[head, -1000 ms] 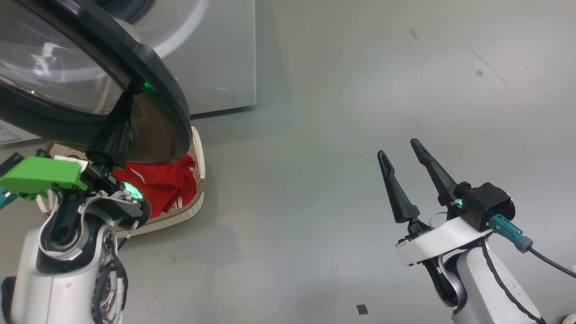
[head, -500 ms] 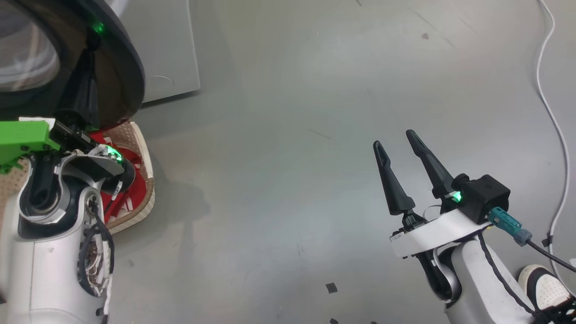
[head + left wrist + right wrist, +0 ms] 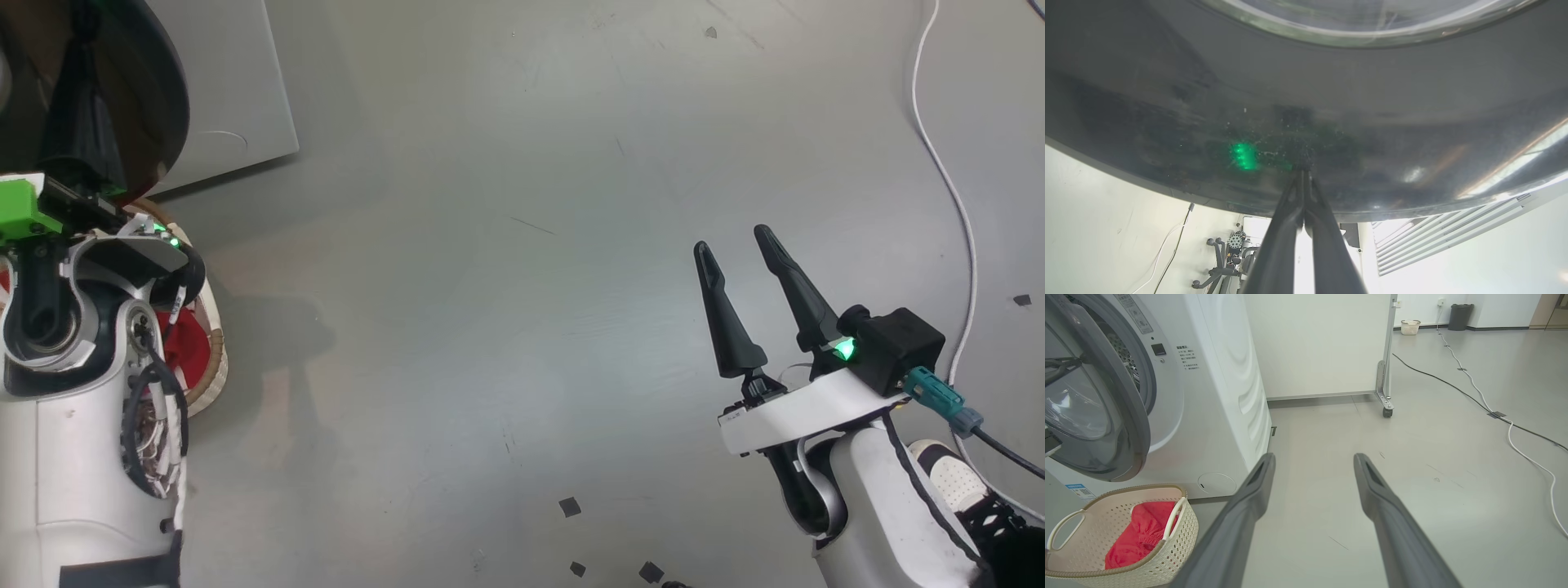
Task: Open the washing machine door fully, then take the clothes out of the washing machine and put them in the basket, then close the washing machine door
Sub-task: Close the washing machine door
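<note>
Clenched left tool (image 3: 1303,161) touches the washing machine door (image 3: 1306,102) rim; right tool (image 3: 732,238) gapes over open floor (image 3: 490,286).

Centre: right gripper (image 3: 1314,457), long dark fingers spread wide over grey floor (image 3: 1412,428). Left: big white front-loading washing machine (image 3: 1220,396); its round dark-rimmed, glass-centred door (image 3: 1133,428) stands partly open. Near left, below door: cream perforated plastic basket (image 3: 1180,539) holding bright red fabric clothes (image 3: 1141,533). Right: white cable (image 3: 1511,437) trailing across floor.
</note>
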